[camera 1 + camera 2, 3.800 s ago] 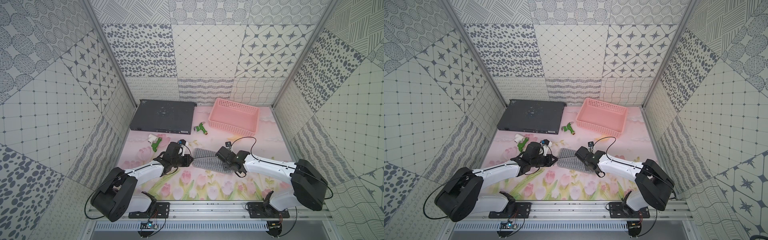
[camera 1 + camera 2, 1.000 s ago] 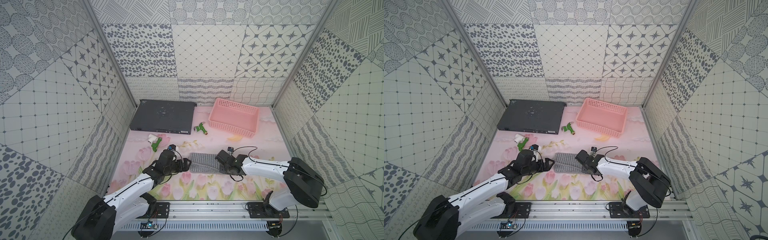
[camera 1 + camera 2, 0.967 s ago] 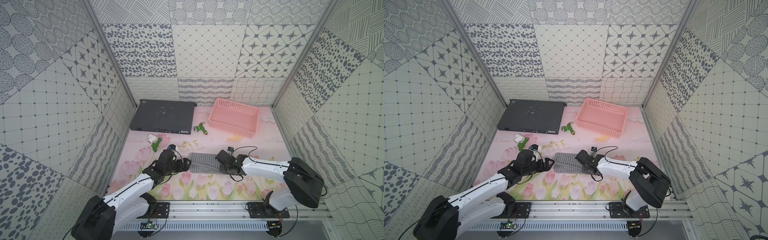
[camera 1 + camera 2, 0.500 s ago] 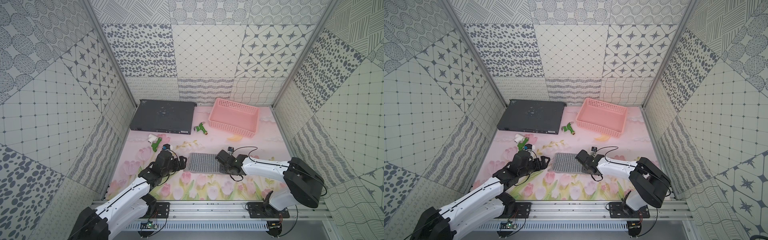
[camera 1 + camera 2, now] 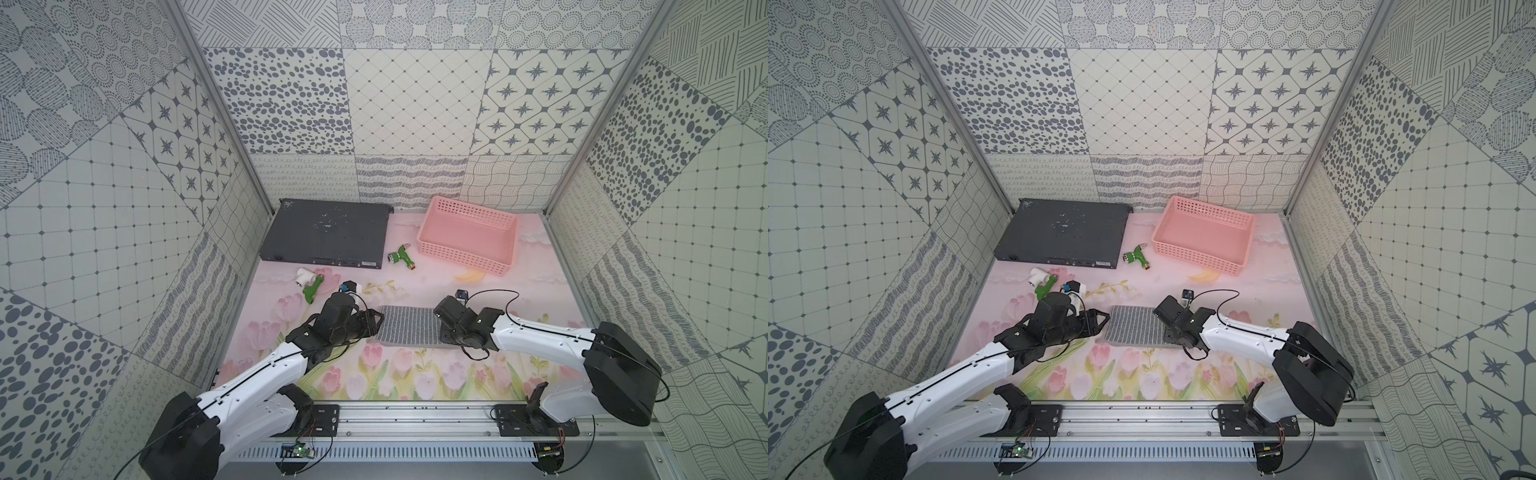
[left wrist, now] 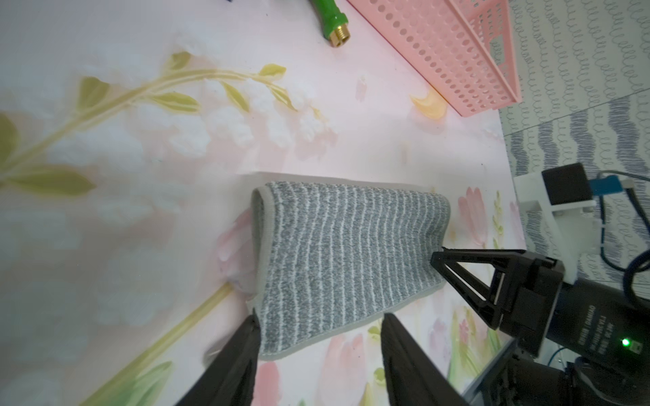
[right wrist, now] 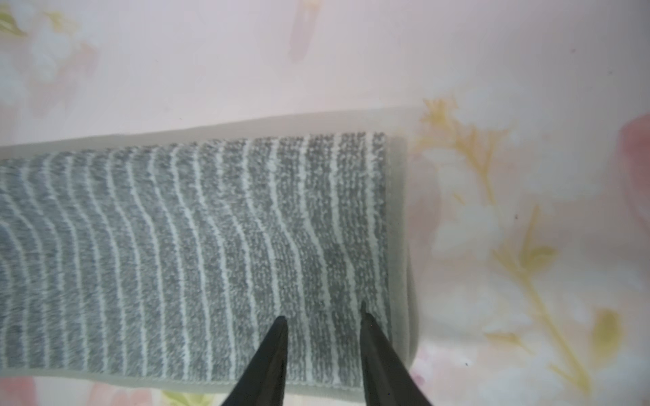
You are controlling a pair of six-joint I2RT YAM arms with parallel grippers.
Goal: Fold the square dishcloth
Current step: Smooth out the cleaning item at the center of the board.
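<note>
Left claw (image 6: 320,320): spread, tips straddling a corner at the dishcloth's left end, pinching nothing.
Dishcloth (image 5: 409,326): lies flat midway between the left and right edges of the surface (image 5: 415,374), nearer the front edge, doubled into a strip.
Right claw (image 7: 322,316): partly spread, tips resting on the dishcloth's right end, nothing pinched.
Done: apparently the first fold.
Left: probably a second fold, end over end.

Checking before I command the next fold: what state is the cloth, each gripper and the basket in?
square dishcloth: folded in half, lying flat.
left gripper: open, jaws either side of the cloth's corner.
right gripper: open, tips on the cloth's end.
pink basket: upright, empty.
</note>
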